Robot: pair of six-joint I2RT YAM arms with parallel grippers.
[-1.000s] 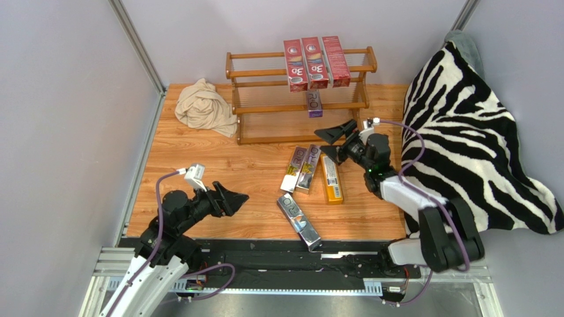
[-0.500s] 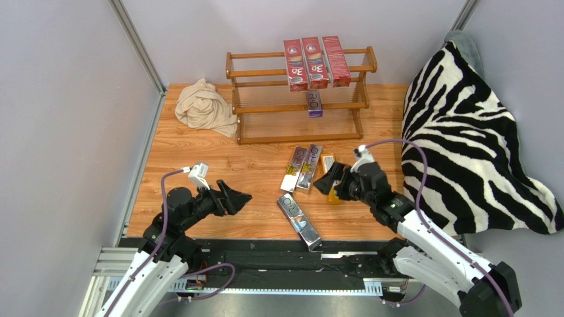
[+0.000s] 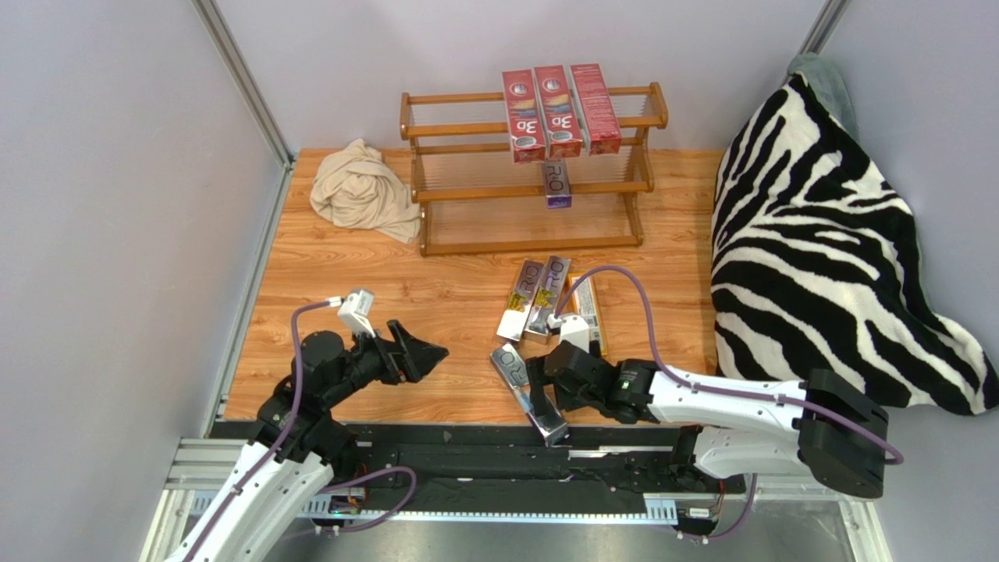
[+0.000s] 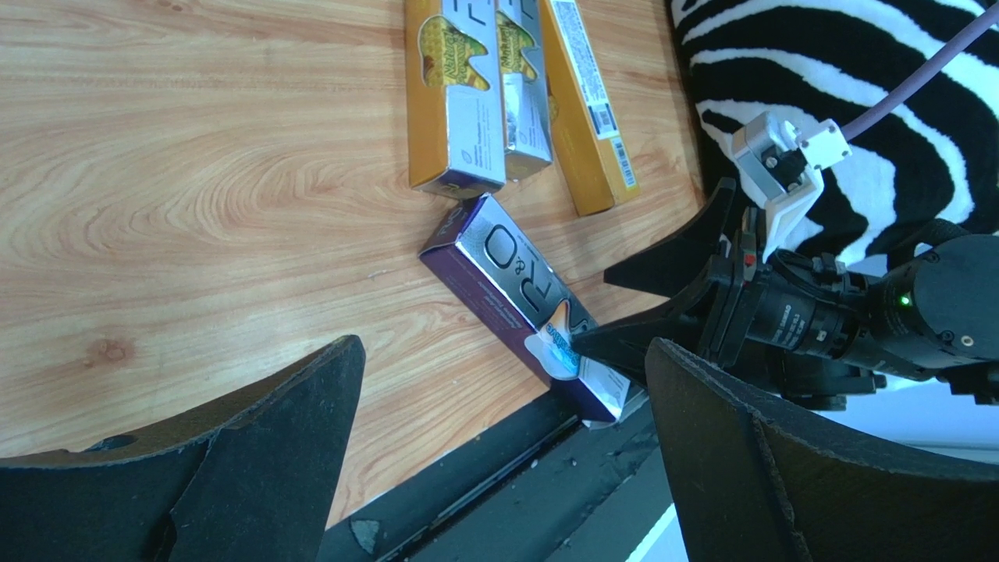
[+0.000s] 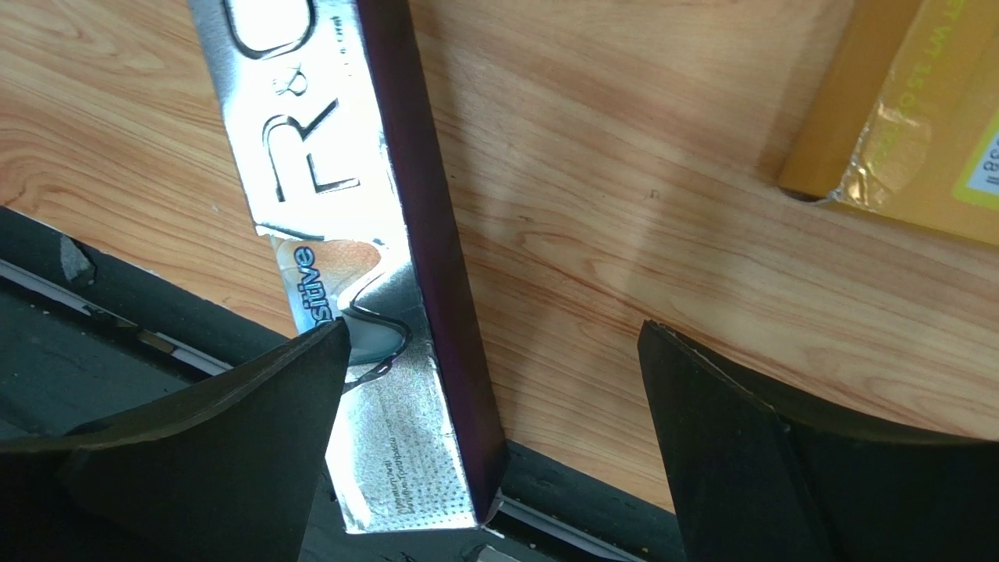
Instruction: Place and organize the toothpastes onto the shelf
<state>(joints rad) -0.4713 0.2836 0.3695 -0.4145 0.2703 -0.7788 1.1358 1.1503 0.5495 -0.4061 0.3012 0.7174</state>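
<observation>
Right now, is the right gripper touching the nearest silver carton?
Cannot tell: right wrist view, one right gripper finger overlaps the silver carton, contact unclear.

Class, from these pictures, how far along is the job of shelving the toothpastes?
Done: three red cartons lie on the top tier of the shelf, and one PRO carton lies on the middle tier. In hand: the right gripper, jaws open, is over the near-edge carton, nothing gripped; the left gripper is open and empty. Left: that carton, two silver cartons and the orange carton.

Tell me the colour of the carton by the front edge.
Silver carton, purple side; clearest in right wrist view.
</observation>
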